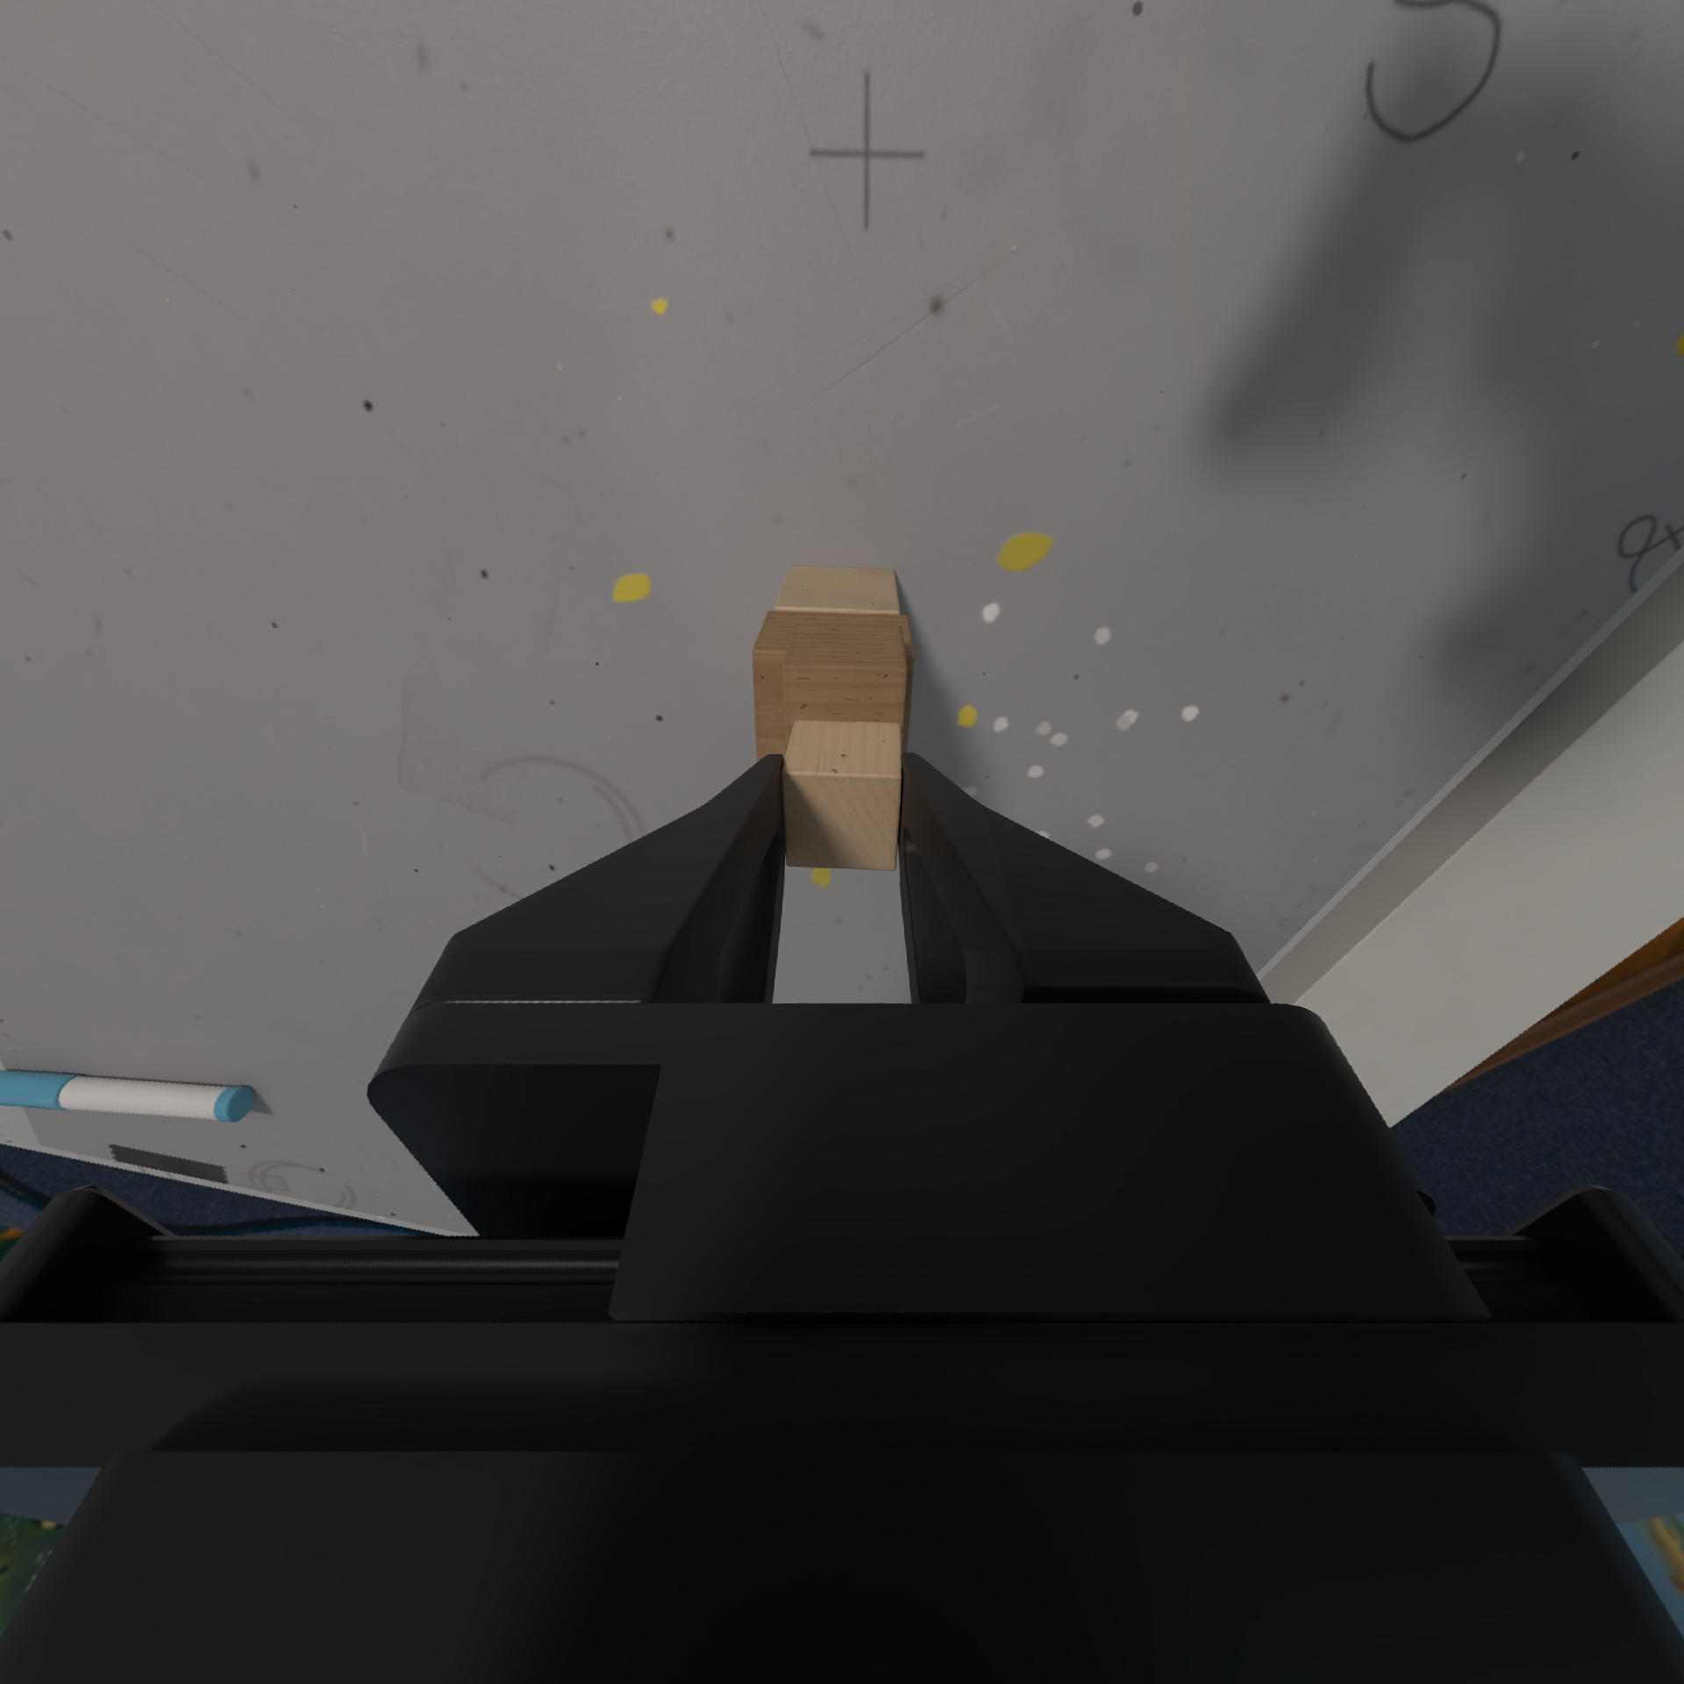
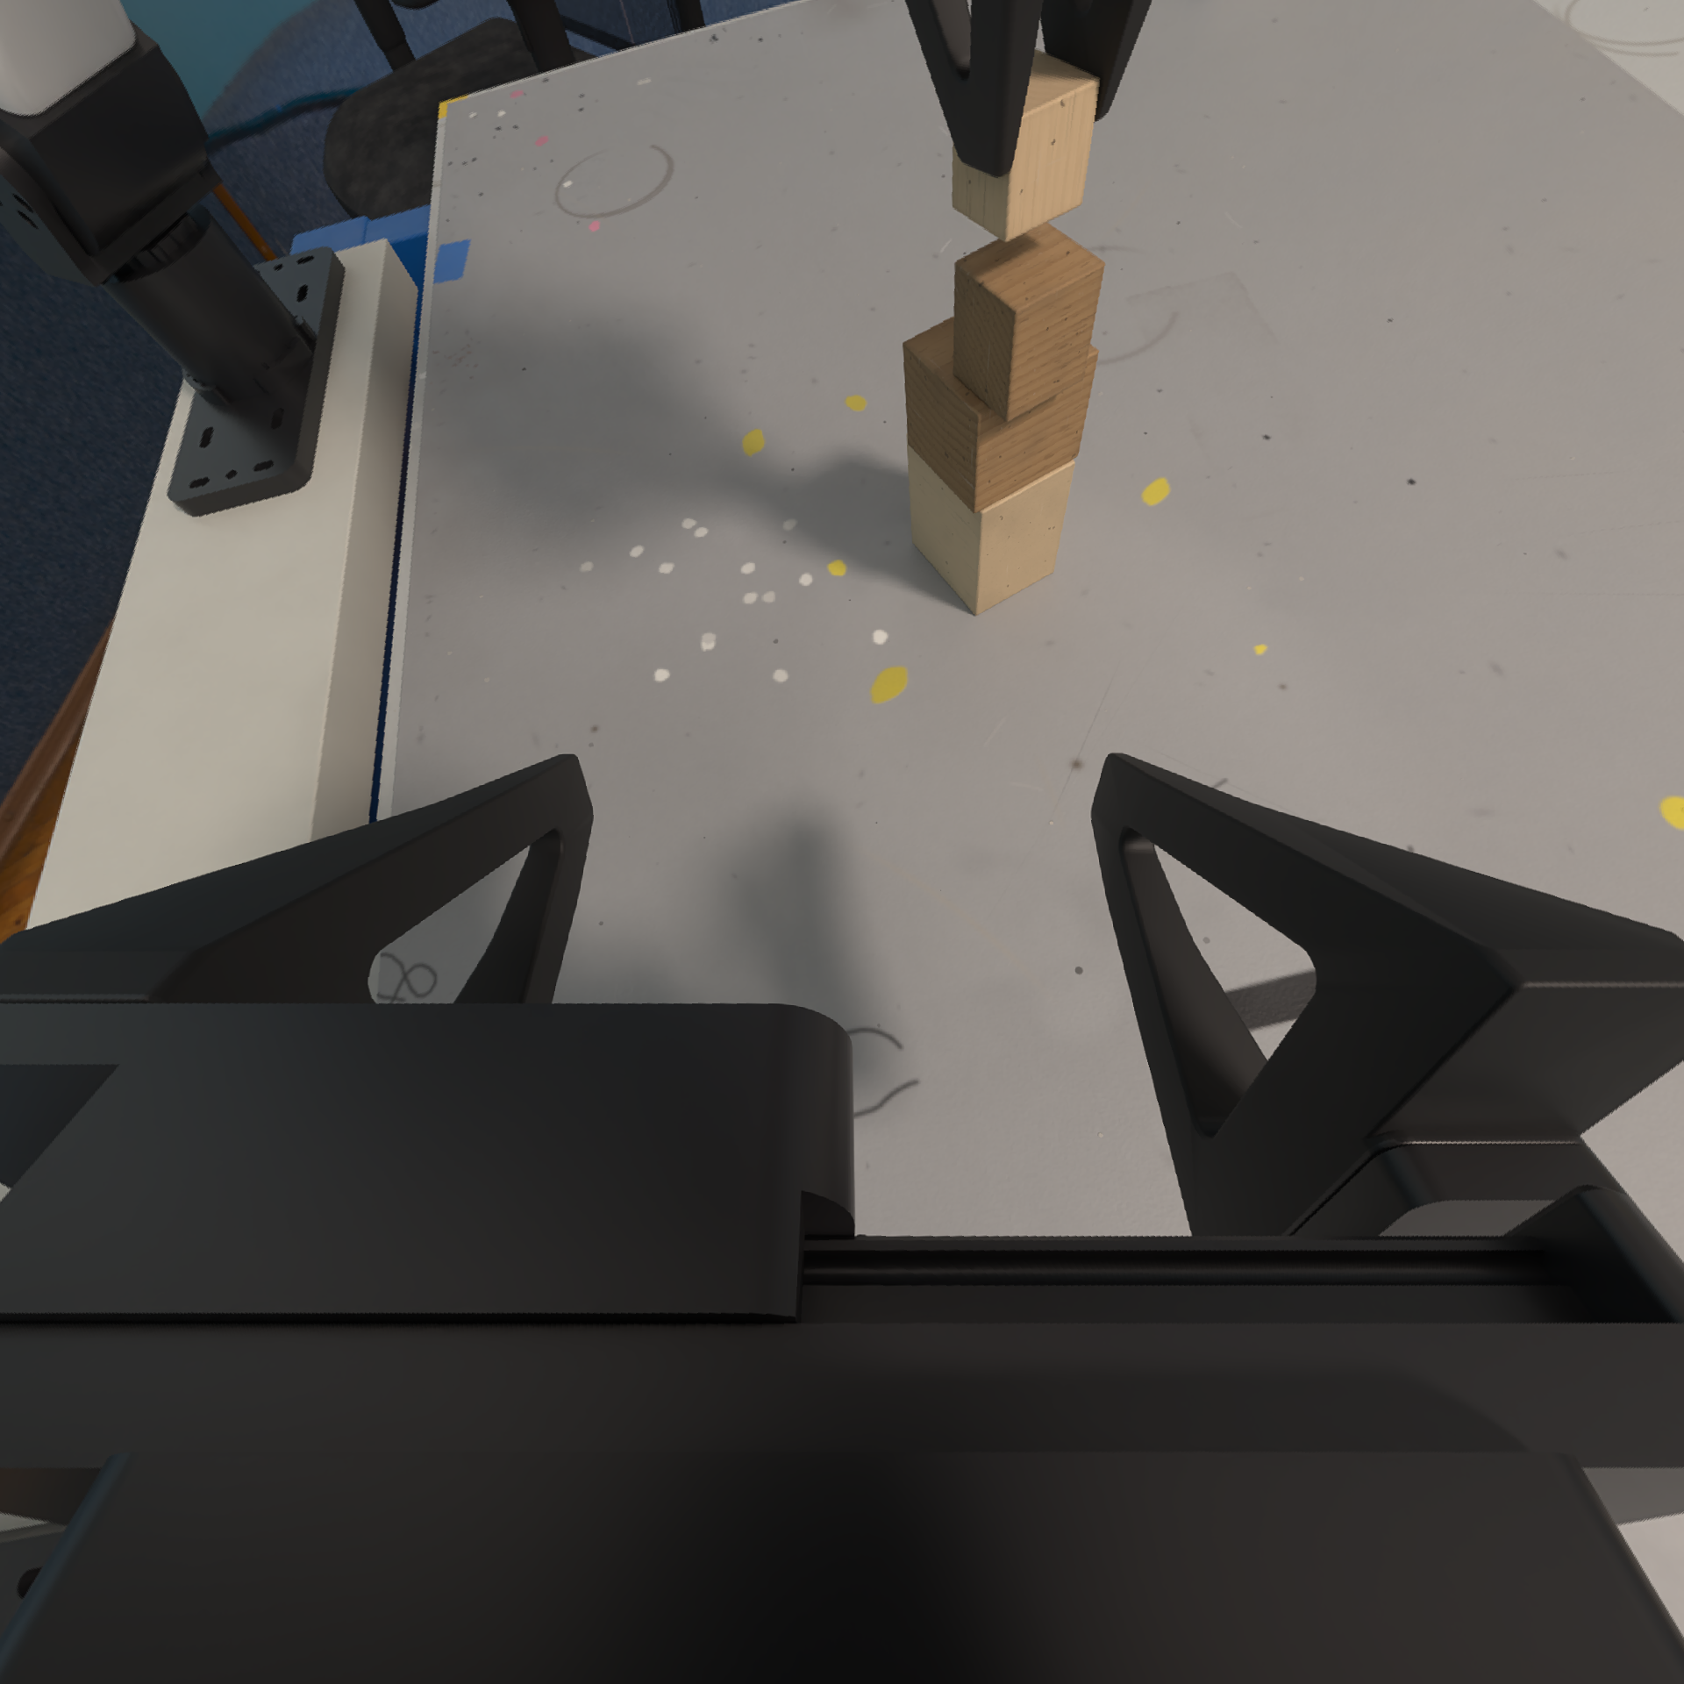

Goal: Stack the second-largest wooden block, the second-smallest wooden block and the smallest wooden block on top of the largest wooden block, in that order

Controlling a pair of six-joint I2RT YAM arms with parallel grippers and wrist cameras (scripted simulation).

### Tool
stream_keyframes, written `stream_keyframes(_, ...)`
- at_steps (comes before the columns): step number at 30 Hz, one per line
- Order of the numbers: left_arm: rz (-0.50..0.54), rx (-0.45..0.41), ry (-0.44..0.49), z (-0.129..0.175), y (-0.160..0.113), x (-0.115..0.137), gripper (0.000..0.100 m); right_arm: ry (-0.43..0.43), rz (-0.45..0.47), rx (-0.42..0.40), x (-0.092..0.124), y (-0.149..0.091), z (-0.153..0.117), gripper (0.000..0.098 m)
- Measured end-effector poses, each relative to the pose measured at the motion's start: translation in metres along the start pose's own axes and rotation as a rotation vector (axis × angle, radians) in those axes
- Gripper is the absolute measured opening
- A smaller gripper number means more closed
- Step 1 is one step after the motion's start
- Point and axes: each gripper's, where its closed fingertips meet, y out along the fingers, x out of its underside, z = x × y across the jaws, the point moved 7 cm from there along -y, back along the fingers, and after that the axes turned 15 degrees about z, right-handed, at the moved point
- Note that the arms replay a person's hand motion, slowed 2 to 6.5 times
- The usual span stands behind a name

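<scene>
A stack of three wooden blocks stands on the grey table: a pale largest block [image 2: 993, 538] at the bottom, a brown block [image 2: 1002, 428] on it, and a smaller brown block [image 2: 1034, 314] on top. My left gripper [image 1: 840, 775] is shut on the smallest pale block [image 1: 840, 802] and holds it directly over the stack, touching or just above the top block; it also shows in the right wrist view [image 2: 1025, 155]. From above, the stack [image 1: 834, 674] shows beyond the held block. My right gripper [image 2: 843, 802] is open and empty, well above the table in front of the stack.
A blue-and-white marker [image 1: 137, 1093] lies near the table edge at the left. The left arm's base [image 2: 182, 301] stands on a white beam [image 2: 228, 638] beside the table. The table [image 2: 638, 364] bears paint spots and pen marks.
</scene>
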Motion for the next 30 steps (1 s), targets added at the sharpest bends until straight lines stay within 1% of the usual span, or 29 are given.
stream_keyframes(30,-0.005,0.025,0.03,-0.0018,0.0047,0.002,0.021,0.001,0.005,-0.001,-0.0005,-0.0006,0.0002,0.094)
